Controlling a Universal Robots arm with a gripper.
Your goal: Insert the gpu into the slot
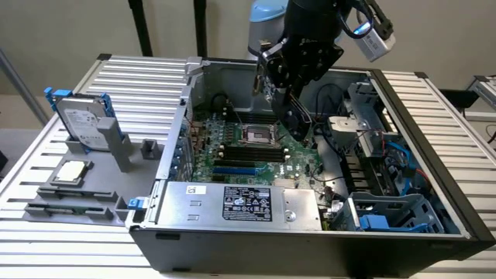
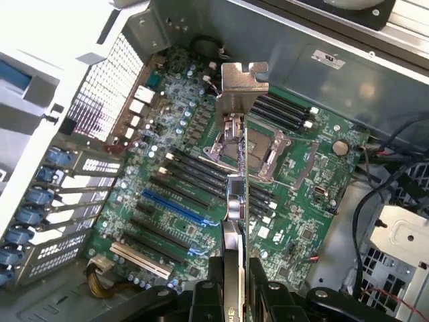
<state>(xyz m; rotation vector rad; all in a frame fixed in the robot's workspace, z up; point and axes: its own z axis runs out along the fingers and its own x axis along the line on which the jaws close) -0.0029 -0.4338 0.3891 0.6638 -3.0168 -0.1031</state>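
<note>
Pincer (image 2: 234,278) closed partway, one finger on each face of the gpu (image 2: 235,201); card held on edge, metal bracket end pointing away from the wrist.

- Position: gpu hangs inside the open computer case (image 1: 310,244), clear of the motherboard (image 1: 268,157). In the wrist view it lies across the CPU socket (image 2: 268,151) and the black memory slots (image 2: 194,174).
- Slot (image 2: 177,211): bright blue strip, empty, off to one side of the card and apart from it. In the exterior view it sits near the silver power supply (image 1: 240,203), while the card hangs further back over the socket.
- Step in hand, as I judge it: carrying and lining up. Nothing seated yet.
- What seating calls for: the card's connector edge directly over the blue strip and parallel to it, with the bracket toward the rear openings of the case. Cables (image 1: 333,96) near the arm look worth watching.
- Surface (image 1: 139,81): ribbed aluminium slats. On the exterior view's left stands a grey fixture holding a hard drive (image 1: 81,122) upright, with a processor chip (image 1: 71,171) lying flat.
- Room: plain beige wall, dark posts (image 1: 142,29) behind.
</note>
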